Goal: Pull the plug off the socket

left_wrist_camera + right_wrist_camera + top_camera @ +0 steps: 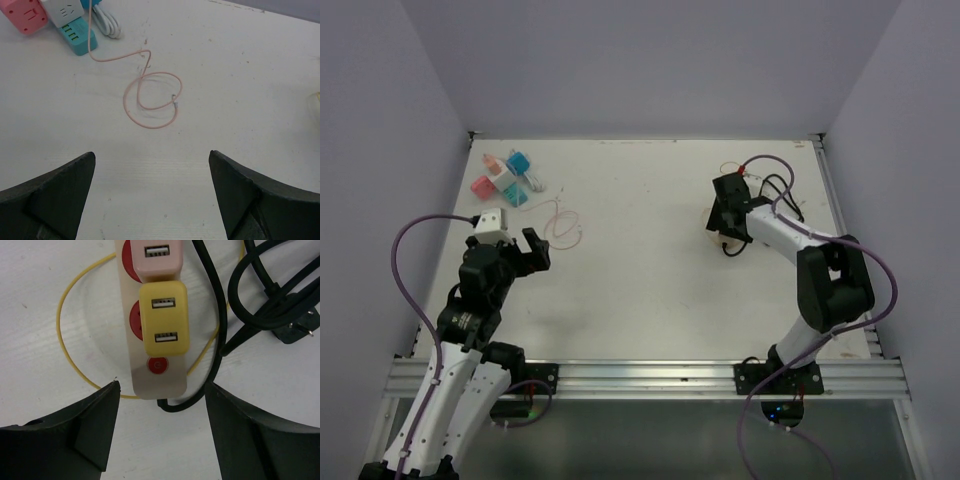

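In the right wrist view a beige socket strip (159, 377) with red outlets and a red button (157, 365) lies on the table. A yellow USB plug (164, 317) sits in it, and a pink plug (156, 257) in the outlet beyond. My right gripper (162, 387) is open just over the strip's near end, one finger on each side, touching nothing. From above, the right gripper (728, 205) covers most of the strip. My left gripper (525, 250) hangs open over bare table at the left, holding nothing.
Black cables (220, 315) and a loose black plug (300, 330) lie right of the strip, with a thin yellow wire (62, 330) looping round it. A pink wire loop (152, 102) and coloured cube sockets (505, 178) lie at the far left.
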